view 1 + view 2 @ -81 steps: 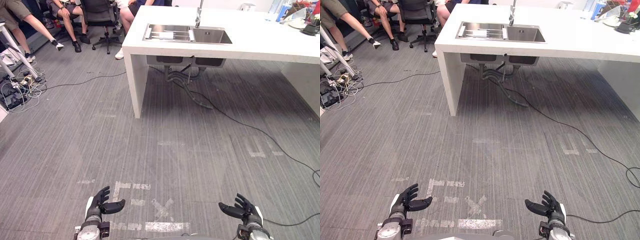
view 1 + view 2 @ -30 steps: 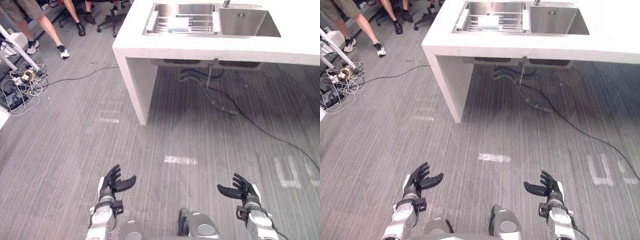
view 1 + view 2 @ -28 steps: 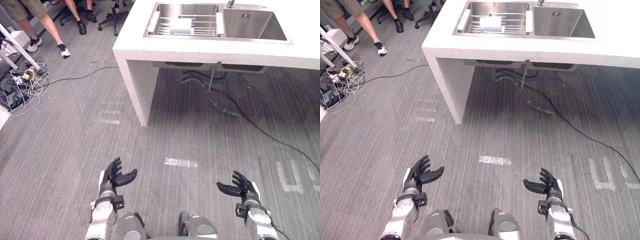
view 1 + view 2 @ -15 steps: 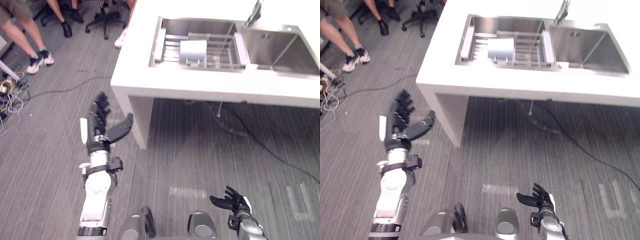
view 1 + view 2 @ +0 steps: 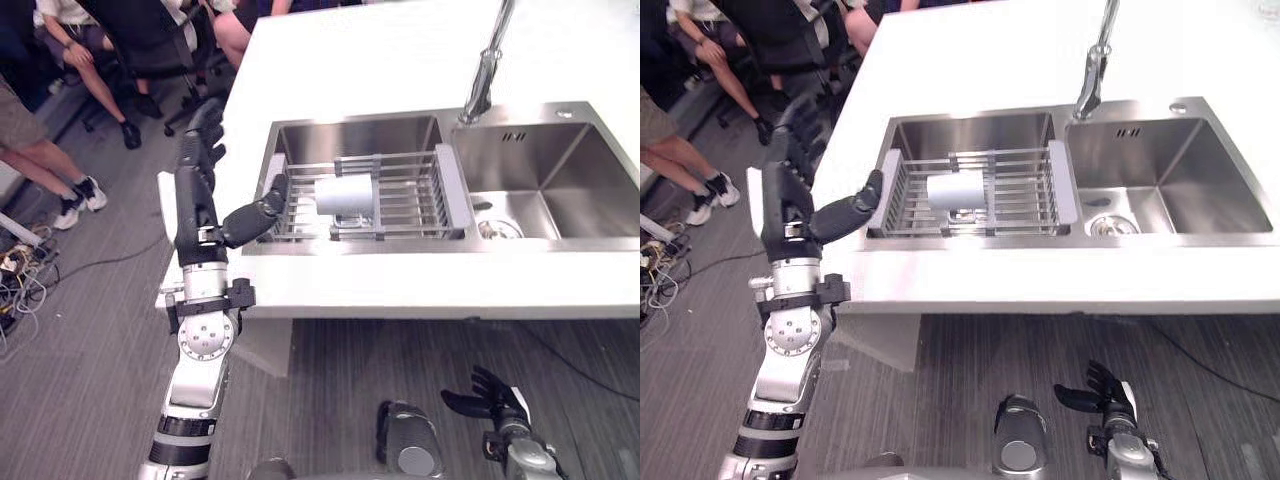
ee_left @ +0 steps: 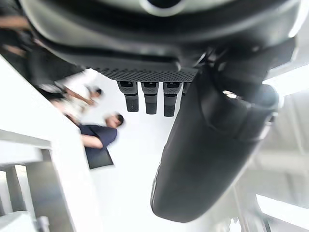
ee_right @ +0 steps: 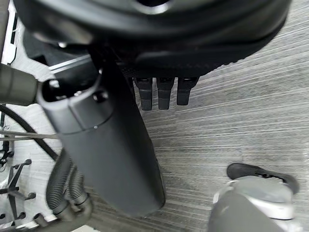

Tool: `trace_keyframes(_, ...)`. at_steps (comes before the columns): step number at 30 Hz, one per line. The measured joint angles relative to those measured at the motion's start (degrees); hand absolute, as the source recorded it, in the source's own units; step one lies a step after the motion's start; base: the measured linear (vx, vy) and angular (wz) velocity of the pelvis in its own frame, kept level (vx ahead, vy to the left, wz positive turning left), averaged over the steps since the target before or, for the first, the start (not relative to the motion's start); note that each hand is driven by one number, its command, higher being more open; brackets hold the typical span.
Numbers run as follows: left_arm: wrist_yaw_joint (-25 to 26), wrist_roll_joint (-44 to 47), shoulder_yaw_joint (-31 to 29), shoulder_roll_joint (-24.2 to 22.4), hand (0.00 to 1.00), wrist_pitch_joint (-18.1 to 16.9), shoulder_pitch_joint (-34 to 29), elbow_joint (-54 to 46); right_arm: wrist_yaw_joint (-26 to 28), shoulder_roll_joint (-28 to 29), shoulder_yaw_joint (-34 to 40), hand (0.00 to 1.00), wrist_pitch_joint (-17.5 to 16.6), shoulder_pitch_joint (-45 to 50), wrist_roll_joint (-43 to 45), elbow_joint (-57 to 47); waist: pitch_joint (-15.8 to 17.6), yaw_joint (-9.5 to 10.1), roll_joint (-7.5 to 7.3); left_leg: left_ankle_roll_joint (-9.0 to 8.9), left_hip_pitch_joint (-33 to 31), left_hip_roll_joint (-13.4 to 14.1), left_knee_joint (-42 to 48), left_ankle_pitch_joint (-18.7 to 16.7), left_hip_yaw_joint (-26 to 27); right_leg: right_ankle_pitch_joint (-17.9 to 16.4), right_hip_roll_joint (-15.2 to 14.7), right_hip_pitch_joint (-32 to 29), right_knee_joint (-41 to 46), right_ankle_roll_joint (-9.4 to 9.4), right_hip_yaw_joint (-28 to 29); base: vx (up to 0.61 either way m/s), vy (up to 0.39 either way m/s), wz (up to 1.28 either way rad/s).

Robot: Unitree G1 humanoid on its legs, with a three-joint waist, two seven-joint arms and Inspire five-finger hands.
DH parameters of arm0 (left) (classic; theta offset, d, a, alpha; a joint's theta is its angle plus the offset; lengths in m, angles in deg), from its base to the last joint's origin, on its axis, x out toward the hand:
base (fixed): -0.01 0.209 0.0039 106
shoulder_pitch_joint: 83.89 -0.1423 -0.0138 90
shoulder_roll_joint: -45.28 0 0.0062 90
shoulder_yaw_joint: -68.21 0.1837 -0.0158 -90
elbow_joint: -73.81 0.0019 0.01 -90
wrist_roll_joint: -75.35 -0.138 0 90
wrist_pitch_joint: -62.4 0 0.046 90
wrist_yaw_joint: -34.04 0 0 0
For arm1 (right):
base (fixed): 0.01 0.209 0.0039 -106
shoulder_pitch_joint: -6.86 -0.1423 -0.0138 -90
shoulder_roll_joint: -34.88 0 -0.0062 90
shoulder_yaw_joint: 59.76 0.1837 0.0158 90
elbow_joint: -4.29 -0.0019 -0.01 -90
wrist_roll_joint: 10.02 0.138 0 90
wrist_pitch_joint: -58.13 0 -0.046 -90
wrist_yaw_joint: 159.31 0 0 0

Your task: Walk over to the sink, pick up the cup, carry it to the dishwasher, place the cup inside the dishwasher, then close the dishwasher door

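- Left eye view: the cup [image 5: 345,195] is seen on its side in the wire rack [image 5: 447,186], which is set over the left basin of the sink [image 5: 592,178].
- The cup's long axis is laid across the sink, from its left end toward the tap [image 5: 485,72]. Which end is the mouth cannot be told.
- The left hand [image 5: 196,215] is held up at the sink's left end, with the fingers straight and apart and the thumb stretched toward the rack. Nothing is held in it.
- From the thumb tip the cup lies further in toward the middle of the sink, near but not touched.
- The right hand [image 5: 496,396] is kept low, below the sink's front edge and well apart from it, with the fingers loosely spread and empty. The left hand is judged the nearer one by far.
- Right eye view: the same layout is shown, and no label or writing can be read on the white cup.
- Left wrist view: the fingers [image 6: 145,97] are seen straight, in a row beside the thumb, and nothing is enclosed between them.
- Right wrist view: the fingers [image 7: 164,92] are seen uncurled over the grey floor [image 7: 241,116], far under the sink.
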Motion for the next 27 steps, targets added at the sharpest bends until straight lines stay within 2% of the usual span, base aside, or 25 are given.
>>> trace_keyframes(1, -0.5, -0.8, 0.8, 0.9, 0.90, -0.1, 0.7, 0.0, 0.1, 0.0, 0.0, 0.90, 0.0, 0.3, 0.0, 0.0, 0.0, 0.07, -0.02, 0.54, -1.2, -0.1, -1.0, -0.6, 0.8, 0.2, -0.1, 0.9, -1.0, 0.20, -0.3, 0.11, -0.013, 0.13)
trace_keyframes(2, -2.0, -2.7, 1.4, 2.4, 0.90, -0.1, 1.8, -0.1, 0.3, 0.1, 0.0, 0.90, 0.0, 0.3, 0.0, 0.0, 0.0, 0.39, -0.01, 1.62, -3.1, -0.7, -5.3, -1.2, 2.3, 0.4, -0.1, 2.0, -2.4, 0.58, -0.4, 0.17, 0.039, 0.04)
trace_keyframes(4, -3.8, -4.7, 2.1, 3.5, 0.90, -0.1, 2.5, 0.0, 0.6, 0.4, 0.0, 0.90, 0.1, 0.3, 0.0, 0.0, 0.0, 0.52, 0.02, 2.39, -4.5, -3.1, -15.4, -1.1, 2.4, 0.7, -0.1, 3.0, -3.8, 1.19, -0.2, 0.16, 0.077, -0.07)
trace_keyframes(5, -5.5, -6.6, 3.0, 3.6, 0.90, 0.0, 2.7, 0.4, 1.2, 0.3, -0.1, 0.90, 0.1, 0.2, 0.0, -0.1, -0.2, 0.50, 0.47, 3.16, -4.4, -5.3, -26.9, 3.7, 1.9, 0.8, 0.3, 3.2, -4.3, 2.46, 0.1, 0.16, 0.136, -0.17)
trace_keyframes(6, -6.5, -7.5, 3.7, 3.8, 0.90, 0.0, 3.0, 0.9, 1.4, 0.3, 0.0, 0.90, 0.1, 0.2, 0.0, -0.1, -0.4, 0.70, 1.40, 4.76, -4.2, -6.0, -30.7, 8.9, 1.2, 0.9, 0.9, 3.2, -4.1, 3.36, 0.8, 0.19, 0.159, -0.27)
trace_keyframes(8, -7.7, -9.2, 4.9, 4.5, 0.90, 0.8, 3.0, 2.7, 1.8, 1.2, -0.1, 0.90, 0.2, 0.6, 0.0, -0.7, -0.5, 0.67, 0.13, 4.94, -2.5, -7.5, -33.4, 9.4, 2.2, 1.4, 0.5, 3.4, -5.2, 4.74, 1.9, 0.16, 0.094, -0.18)
trace_keyframes(12, -11.1, -12.7, 7.8, 5.4, 0.90, 4.2, 4.1, 6.8, 2.2, 2.6, 1.0, 0.90, 0.1, 1.3, 0.0, -1.2, -0.5, 0.25, -0.13, 5.32, -0.5, -9.4, -36.9, 9.7, 3.7, 2.9, 0.2, 4.9, -9.1, 5.91, 3.6, 0.18, 0.103, -0.12)
trace_keyframes(18, -12.4, -14.9, 13.9, 6.6, 0.90, 4.5, 9.7, 7.8, 2.4, 4.6, 1.0, 0.90, 0.1, 1.9, -0.1, -1.2, -0.5, -1.04, -0.22, 5.24, 1.7, -9.8, -40.0, 9.7, 4.0, 3.0, 1.0, 6.5, -11.6, 6.07, 5.2, 0.08, 0.018, -0.03)
trace_keyframes(27, -12.5, -20.9, 17.0, 6.5, 0.90, 5.6, 13.4, 12.7, 2.3, 5.7, 0.9, 0.90, 0.1, 2.0, -0.1, -1.0, -1.5, -2.60, -0.34, 5.18, 2.7, -10.1, -43.4, 10.7, 5.5, 4.0, 1.8, 5.6, -13.1, 6.31, 7.0, 0.00, 0.002, -0.12)
